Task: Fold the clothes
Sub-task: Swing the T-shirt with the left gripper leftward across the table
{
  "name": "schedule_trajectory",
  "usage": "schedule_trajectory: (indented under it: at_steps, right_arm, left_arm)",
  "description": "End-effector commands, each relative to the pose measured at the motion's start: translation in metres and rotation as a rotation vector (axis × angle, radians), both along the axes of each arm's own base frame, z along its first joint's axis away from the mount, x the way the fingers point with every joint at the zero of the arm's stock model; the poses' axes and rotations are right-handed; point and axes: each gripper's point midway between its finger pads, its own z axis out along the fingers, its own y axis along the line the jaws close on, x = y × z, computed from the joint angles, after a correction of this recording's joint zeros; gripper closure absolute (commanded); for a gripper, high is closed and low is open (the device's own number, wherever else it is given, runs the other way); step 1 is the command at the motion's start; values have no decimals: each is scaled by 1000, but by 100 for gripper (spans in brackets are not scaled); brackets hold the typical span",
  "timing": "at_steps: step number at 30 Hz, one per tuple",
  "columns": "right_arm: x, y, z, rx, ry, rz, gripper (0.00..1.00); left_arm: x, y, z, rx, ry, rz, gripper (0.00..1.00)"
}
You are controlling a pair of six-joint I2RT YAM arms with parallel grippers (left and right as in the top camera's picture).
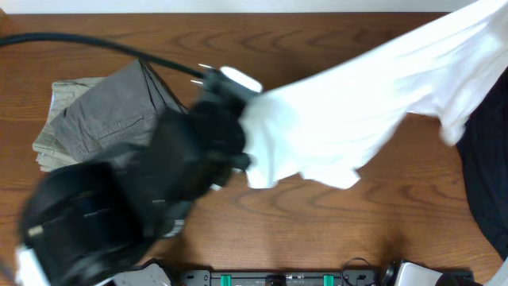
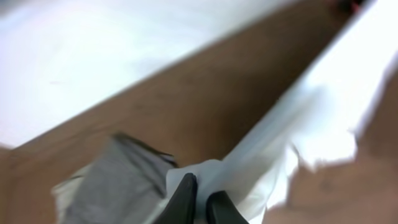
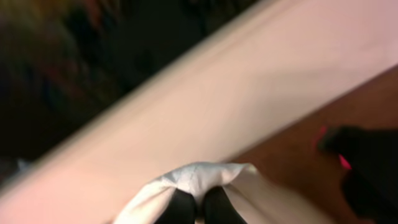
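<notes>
White T-shirt stretched from middle of table to far right corner, left gripper and right gripper each clamped on an end, grey trousers at left edge partly under left arm, black garment at right edge

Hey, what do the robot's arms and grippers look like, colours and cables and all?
The left arm is bulky and black, with a thick black cable running to it and a white part near its wrist. Both the left gripper and the right gripper have black, tapered fingers.
</notes>
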Motion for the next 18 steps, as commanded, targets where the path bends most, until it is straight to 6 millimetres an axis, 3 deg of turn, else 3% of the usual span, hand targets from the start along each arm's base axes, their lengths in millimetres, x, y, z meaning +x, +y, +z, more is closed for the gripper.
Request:
schedule_trajectory:
  at_steps: [1, 4, 7, 13, 18]
  right_arm:
    - [-8, 8, -8, -201, 45, 103, 98]
    - [-18, 10, -35, -249, 157, 138, 99]
    - [-26, 12, -48, -236, 218, 152, 99]
    - [-42, 17, -39, -279, 199, 156, 99]
    - [-80, 11, -21, -344, 183, 48, 99]
  left_arm:
    - [6, 49, 24, 37, -114, 131, 94]
    - [8, 66, 35, 15, -153, 187, 94]
    - [14, 70, 42, -12, -180, 215, 94]
    - [15, 69, 45, 7, -194, 202, 93]
    - [5, 72, 47, -13, -191, 180, 94]
